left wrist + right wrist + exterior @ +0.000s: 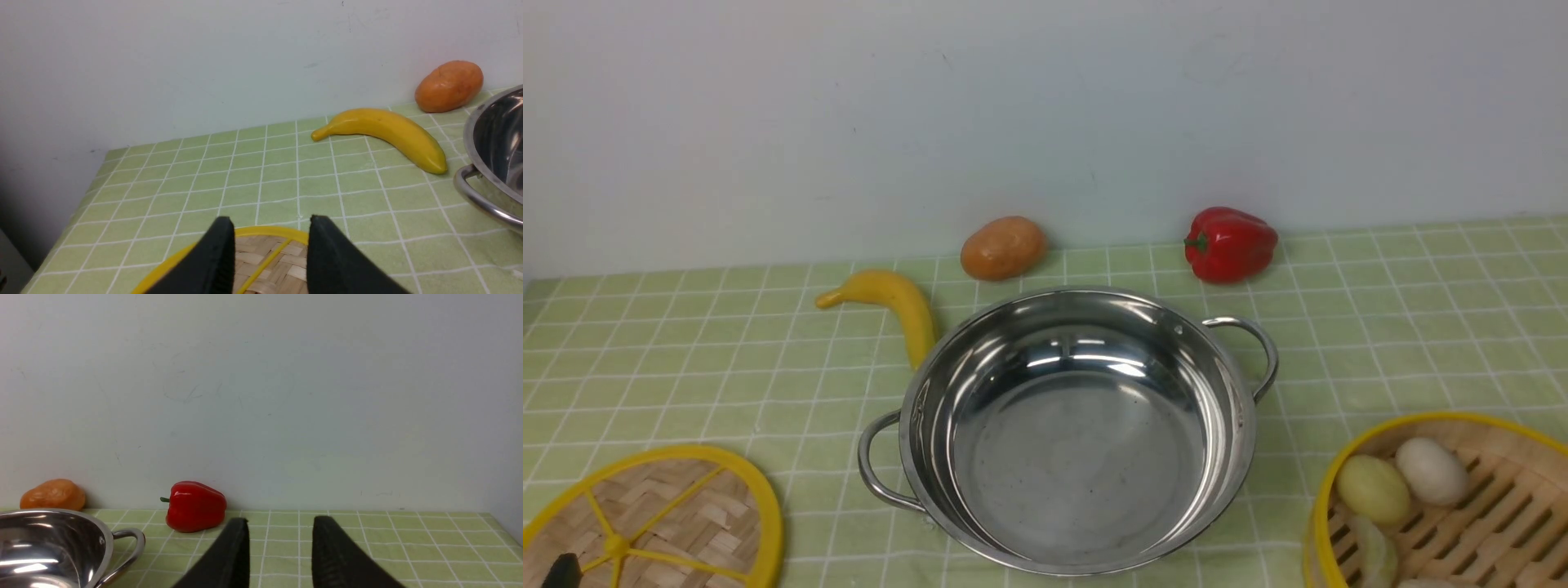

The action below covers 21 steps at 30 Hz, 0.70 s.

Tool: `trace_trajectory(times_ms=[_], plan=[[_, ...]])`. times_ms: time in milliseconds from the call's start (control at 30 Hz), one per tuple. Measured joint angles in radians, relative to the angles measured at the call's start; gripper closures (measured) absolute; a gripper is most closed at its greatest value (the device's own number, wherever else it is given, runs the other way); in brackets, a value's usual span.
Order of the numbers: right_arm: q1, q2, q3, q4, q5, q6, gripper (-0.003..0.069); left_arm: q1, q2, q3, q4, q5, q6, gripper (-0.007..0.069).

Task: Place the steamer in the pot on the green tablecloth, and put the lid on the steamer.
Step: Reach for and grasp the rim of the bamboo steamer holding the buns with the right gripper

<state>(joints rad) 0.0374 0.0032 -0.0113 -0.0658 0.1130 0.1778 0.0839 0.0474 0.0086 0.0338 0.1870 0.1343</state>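
Observation:
The shiny steel pot (pixel 1078 457) sits empty in the middle of the green tablecloth (pixel 1421 327). At the near left lies the flat woven lid (pixel 662 514) with its yellow rim. My left gripper (pixel 271 222) hovers open by the lid's (pixel 265 253) near side with nothing between its fingers; only one black fingertip (pixel 560 572) shows in the front view. The steamer (pixel 1494 506) stands at the near right, partly cut off by the frame. In the right wrist view my right gripper (pixel 281 522) is open and empty over bare cloth, and the steamer is out of that view.
A banana (pixel 894 306) lies against the pot's far left side. An orange-brown fruit (pixel 1003 247) and a red bell pepper (pixel 1229 243) sit by the back wall. Three pale round foods, such as a white one (pixel 1431 471), lie in the steamer. The cloth ends at the left (pixel 81 196).

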Motion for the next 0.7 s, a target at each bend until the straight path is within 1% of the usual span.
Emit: trace_trajectory(times_ms=[267,400,533,600,700], plan=[[0.000,0.000,0.000,-0.015,-0.001,0.000,0.0416,0.000,0.000,0.000,0.000,0.000,0.000,0.0382],[0.000,0.000,-0.006,-0.011,-0.042,0.002,0.0416,0.000,0.000,0.000,0.000,0.000,0.000,0.0382],[0.000,-0.001,-0.105,0.019,-0.053,0.037,0.0416,0.000,0.000,0.000,0.000,0.000,0.000,0.0382],[0.000,-0.001,-0.176,0.030,-0.005,0.058,0.0416,0.000,0.000,0.000,0.000,0.000,0.000,0.0382],[0.000,-0.003,-0.281,0.049,0.158,0.078,0.0416,0.000,0.000,0.000,0.000,0.000,0.000,0.0382]])
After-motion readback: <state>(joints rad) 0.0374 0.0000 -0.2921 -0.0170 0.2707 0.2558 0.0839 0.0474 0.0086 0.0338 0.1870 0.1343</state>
